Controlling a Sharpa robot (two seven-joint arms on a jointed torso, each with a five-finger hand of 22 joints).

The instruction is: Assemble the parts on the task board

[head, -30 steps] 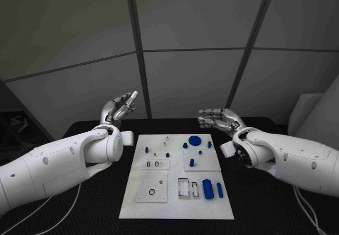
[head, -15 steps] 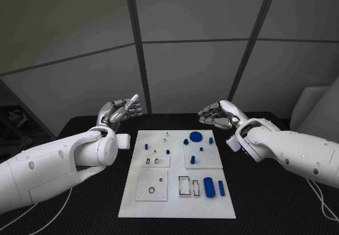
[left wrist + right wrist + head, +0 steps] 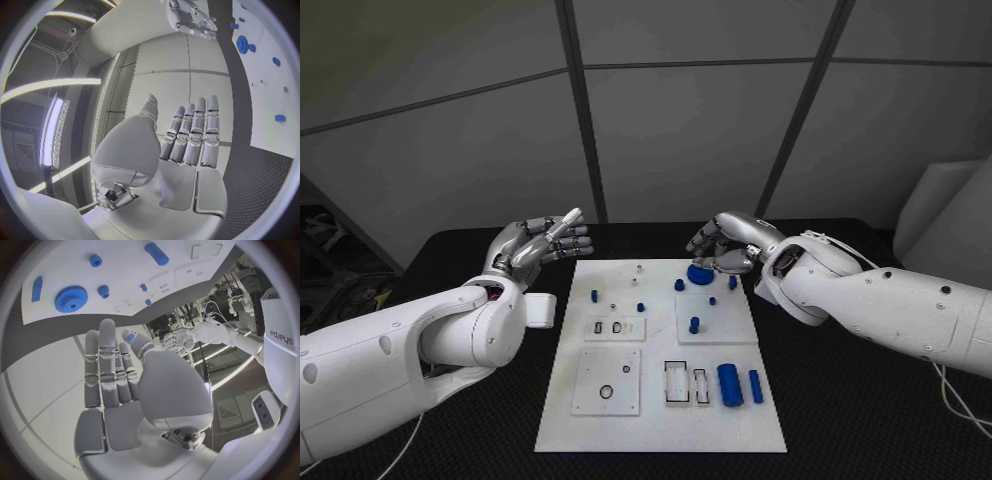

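Two robot hands, left (image 3: 542,243) and right (image 3: 727,244), one task board (image 3: 661,420), one blue gear (image 3: 700,273)

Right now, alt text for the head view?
White task board on a black table, small blue parts scattered on it. The left robot hand and right robot hand hover empty by the board's far corners.

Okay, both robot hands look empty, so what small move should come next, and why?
Probably lower the right robot hand onto the blue gear. That hand hovers empty just beyond the gear at the task board's far end, nearer than the left robot hand.
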